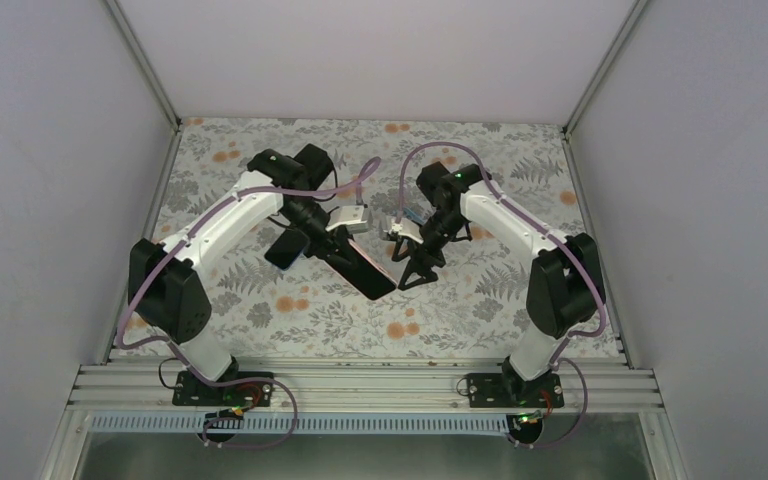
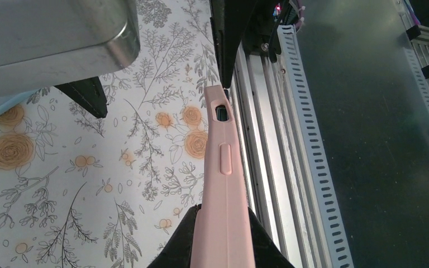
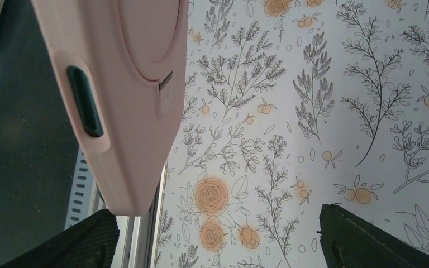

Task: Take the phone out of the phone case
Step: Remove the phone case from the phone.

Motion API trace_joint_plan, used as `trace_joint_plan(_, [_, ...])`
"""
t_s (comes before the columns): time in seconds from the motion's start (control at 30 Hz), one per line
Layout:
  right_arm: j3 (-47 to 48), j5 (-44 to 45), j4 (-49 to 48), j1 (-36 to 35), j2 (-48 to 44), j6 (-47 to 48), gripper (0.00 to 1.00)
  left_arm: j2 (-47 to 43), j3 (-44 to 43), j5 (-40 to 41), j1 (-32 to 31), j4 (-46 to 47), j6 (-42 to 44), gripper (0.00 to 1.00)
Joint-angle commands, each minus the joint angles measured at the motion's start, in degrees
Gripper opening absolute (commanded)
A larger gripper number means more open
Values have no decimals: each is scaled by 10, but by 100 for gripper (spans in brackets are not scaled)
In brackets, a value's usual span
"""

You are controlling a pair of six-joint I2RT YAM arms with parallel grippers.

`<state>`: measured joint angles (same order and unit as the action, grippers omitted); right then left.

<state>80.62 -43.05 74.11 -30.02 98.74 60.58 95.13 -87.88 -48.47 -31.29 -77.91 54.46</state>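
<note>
- The phone (image 1: 360,268) is mostly hidden. From above only its dark face shows, and in the wrist views only dark slivers show through the side cutouts of the pink phone case (image 2: 223,190).
- In both wrist views the frame cuts off the case, so its full length is not visible.
- From above, the left gripper's fingers can be seen at the case.
- The left gripper (image 2: 222,215) is clenched on the case, one dark finger on each flat side. It holds the case edge-on above the flowered table (image 3: 313,84), near the middle.
- The right gripper (image 3: 217,215) is spread wide and grasps nothing.
- The case's free corner hangs just beside one right finger (image 3: 72,245). I cannot tell whether they touch.
</note>
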Motion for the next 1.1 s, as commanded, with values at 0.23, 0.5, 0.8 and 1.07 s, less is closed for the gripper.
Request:
trace_joint_plan(0.23, [7,-20,-4,-7,20,6,87,-14,-22,-44,3,1,5,2])
trace_joint_plan(0.5, [21,-11,-4,-6,32,5,86,-30,-10,-56,2,1,10,2])
trace_joint_plan(0.8, [71,4,-20,0,60,-23,82,-38,0,-83,-5,1,14,2])
trace_joint_plan(1.07, [116,50,-58,3,74,-64,82,-61,21,-85,-32,0,20,2])
